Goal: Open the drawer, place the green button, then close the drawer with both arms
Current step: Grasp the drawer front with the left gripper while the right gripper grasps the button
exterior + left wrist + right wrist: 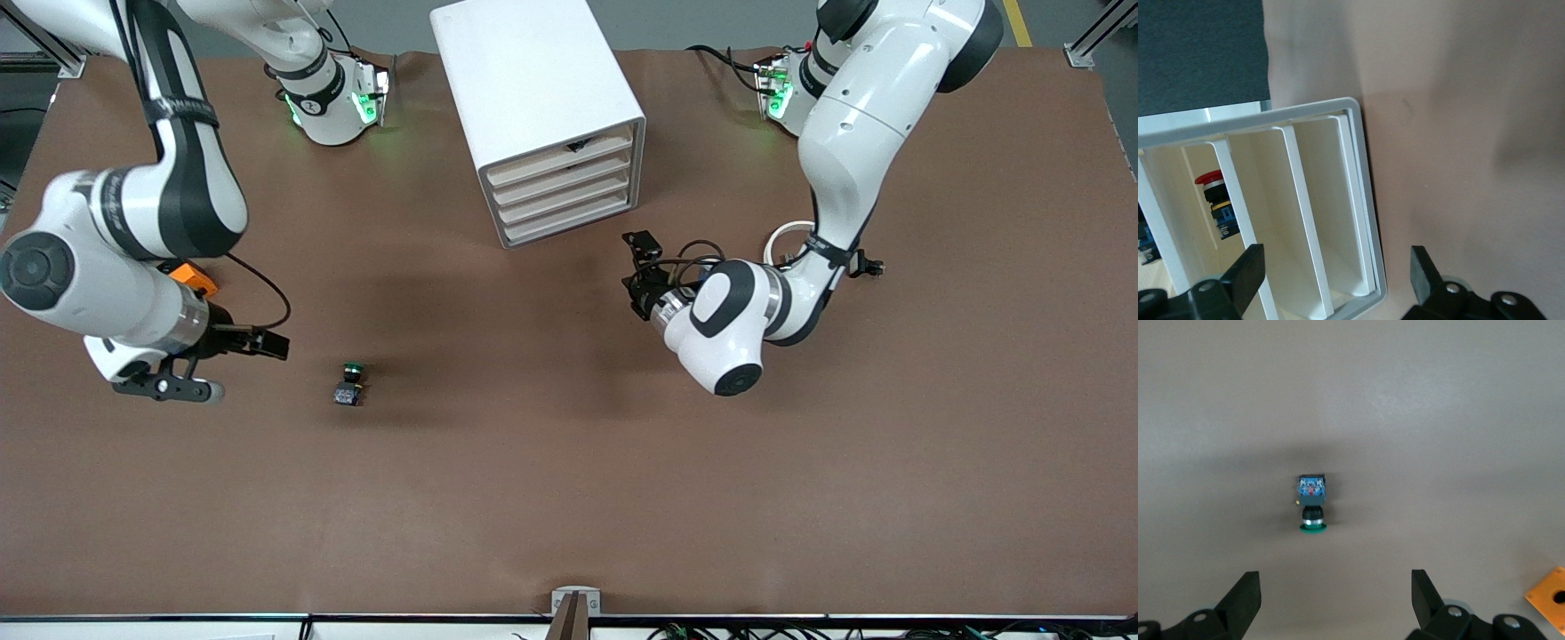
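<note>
The white cabinet [533,80] stands at the robots' side of the table. Its four cream drawers have open fronts [564,191]. The green-capped button [349,382] lies on its side on the brown table. My right gripper [271,344] hangs open and empty over the table beside the button, toward the right arm's end. In the right wrist view the button [1311,503] lies ahead of the open fingers. My left gripper [642,251] is open and empty in front of the cabinet's corner at the left arm's end. The left wrist view shows the cabinet front [1365,200] close ahead.
An orange cube [194,277] lies partly under the right arm and shows in the right wrist view [1548,600]. A red-capped button [1211,180] sits inside one drawer. Black cables [702,253] loop by the left wrist.
</note>
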Robot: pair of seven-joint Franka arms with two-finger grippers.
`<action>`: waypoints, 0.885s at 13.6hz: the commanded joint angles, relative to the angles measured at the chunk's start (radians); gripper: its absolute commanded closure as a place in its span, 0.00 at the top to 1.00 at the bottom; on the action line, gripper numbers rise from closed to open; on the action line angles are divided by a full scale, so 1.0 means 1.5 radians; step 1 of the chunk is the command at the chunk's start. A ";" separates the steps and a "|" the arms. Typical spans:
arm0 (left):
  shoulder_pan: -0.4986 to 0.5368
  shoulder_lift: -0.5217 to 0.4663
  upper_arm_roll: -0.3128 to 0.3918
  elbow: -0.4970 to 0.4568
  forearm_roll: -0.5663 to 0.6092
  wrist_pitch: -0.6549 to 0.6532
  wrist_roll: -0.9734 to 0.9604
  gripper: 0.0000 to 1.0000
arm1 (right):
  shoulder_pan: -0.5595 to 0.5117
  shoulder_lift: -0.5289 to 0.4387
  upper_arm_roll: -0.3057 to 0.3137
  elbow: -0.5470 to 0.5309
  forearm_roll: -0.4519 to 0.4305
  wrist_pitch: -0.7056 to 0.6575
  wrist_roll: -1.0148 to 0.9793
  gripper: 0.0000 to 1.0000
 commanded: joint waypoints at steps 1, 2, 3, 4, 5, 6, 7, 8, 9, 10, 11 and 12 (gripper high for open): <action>-0.042 0.034 0.006 0.015 -0.017 0.000 -0.046 0.89 | 0.013 0.038 -0.004 0.005 0.018 0.041 -0.001 1.00; -0.047 0.037 0.006 0.014 -0.018 -0.005 -0.060 0.84 | 0.018 0.046 -0.004 -0.004 0.019 0.069 0.000 1.00; -0.055 0.036 0.006 0.014 -0.020 -0.006 -0.071 0.74 | 0.024 0.051 -0.004 -0.024 0.020 0.109 0.000 1.00; -0.057 0.035 0.005 0.015 -0.023 -0.008 -0.089 0.67 | 0.028 0.055 -0.004 -0.059 0.025 0.170 0.000 1.00; -0.061 0.036 0.004 0.015 -0.027 -0.012 -0.100 0.67 | 0.031 0.059 -0.003 -0.091 0.039 0.225 0.000 1.00; -0.073 0.036 0.005 0.014 -0.035 -0.013 -0.106 0.63 | 0.039 0.062 -0.003 -0.114 0.046 0.258 0.000 1.00; -0.082 0.037 0.005 0.013 -0.038 -0.018 -0.112 0.61 | 0.050 0.064 -0.004 -0.130 0.047 0.279 0.000 1.00; -0.087 0.039 0.005 0.013 -0.039 -0.021 -0.120 0.61 | 0.055 0.070 -0.003 -0.144 0.047 0.294 0.000 1.00; -0.093 0.042 0.005 0.013 -0.040 -0.024 -0.126 0.61 | 0.057 0.074 -0.003 -0.154 0.047 0.311 0.000 1.00; -0.099 0.042 0.005 0.012 -0.040 -0.026 -0.129 0.61 | 0.061 0.088 -0.003 -0.156 0.047 0.322 0.000 1.00; -0.106 0.041 0.005 0.006 -0.041 -0.025 -0.129 0.61 | 0.063 0.102 -0.003 -0.154 0.047 0.333 0.000 1.00; -0.109 0.041 0.005 0.003 -0.042 -0.025 -0.130 0.56 | 0.066 0.109 -0.004 -0.154 0.047 0.344 0.000 1.00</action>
